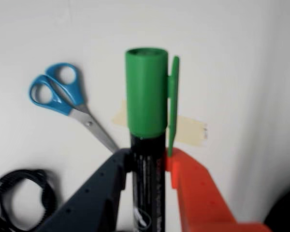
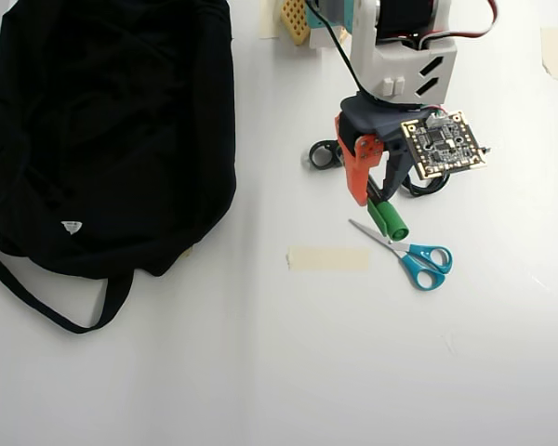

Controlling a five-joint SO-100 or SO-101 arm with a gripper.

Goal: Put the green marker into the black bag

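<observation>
white markings on the green marker [image 1: 147, 193] barrel are too blurred to read.

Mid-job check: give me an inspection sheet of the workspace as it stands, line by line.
Surface: white table, with strips of beige tape stuck on it.
Job's things: green marker clamped in the tool, cap outward; black bag lies at the left of the overhead view, apart from the arm, strap trailing toward the bottom edge.
Clutter: blue-handled scissors just beyond the marker's cap; black looped strap or cord near the arm.
Grippers: tool shut on the marker's barrel, one finger orange, one dark.
Cables: wires run along the arm above the bare circuit board.
Surroundings: small yellow perforated part at the top edge; nothing else seen.
</observation>
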